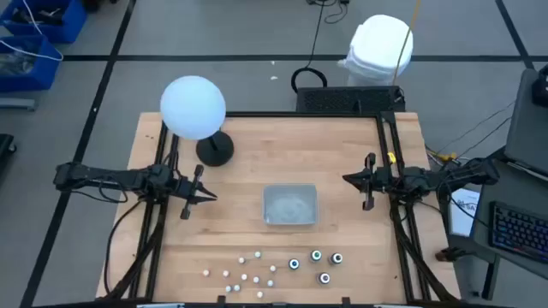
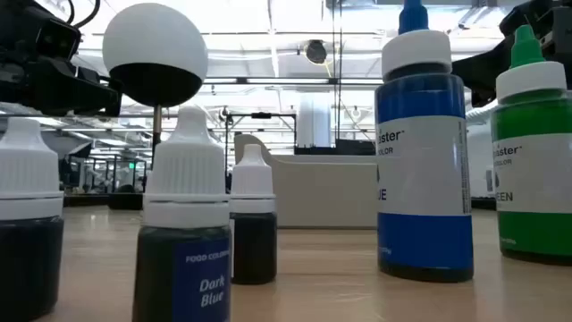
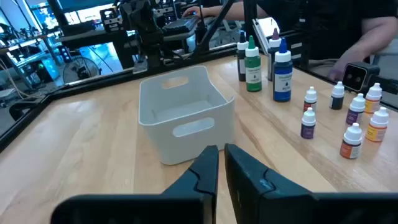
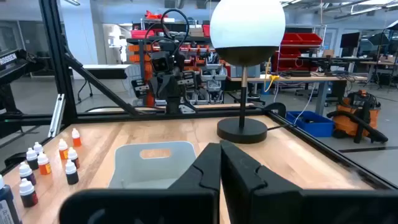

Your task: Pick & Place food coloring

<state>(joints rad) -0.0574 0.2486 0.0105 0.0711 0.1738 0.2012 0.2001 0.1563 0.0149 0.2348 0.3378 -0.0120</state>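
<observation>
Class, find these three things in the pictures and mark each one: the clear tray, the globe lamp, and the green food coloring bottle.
clear tray (image 1: 289, 206), high view, on its floor.
globe lamp (image 1: 193, 107), high view, on the white globe.
green food coloring bottle (image 3: 252, 70), left wrist view, on its label.

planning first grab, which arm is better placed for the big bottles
Right, probably. The big bottles stand on the right gripper's side of the table; the left gripper waits farther off.

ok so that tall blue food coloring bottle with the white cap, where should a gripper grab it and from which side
Probably from straight above, fingers closing on the white cap or the neck just under it. The tall blue food coloring bottle stands upright with a green-labelled bottle close beside it, so a sideways approach looks cramped, while above it is open.
</observation>
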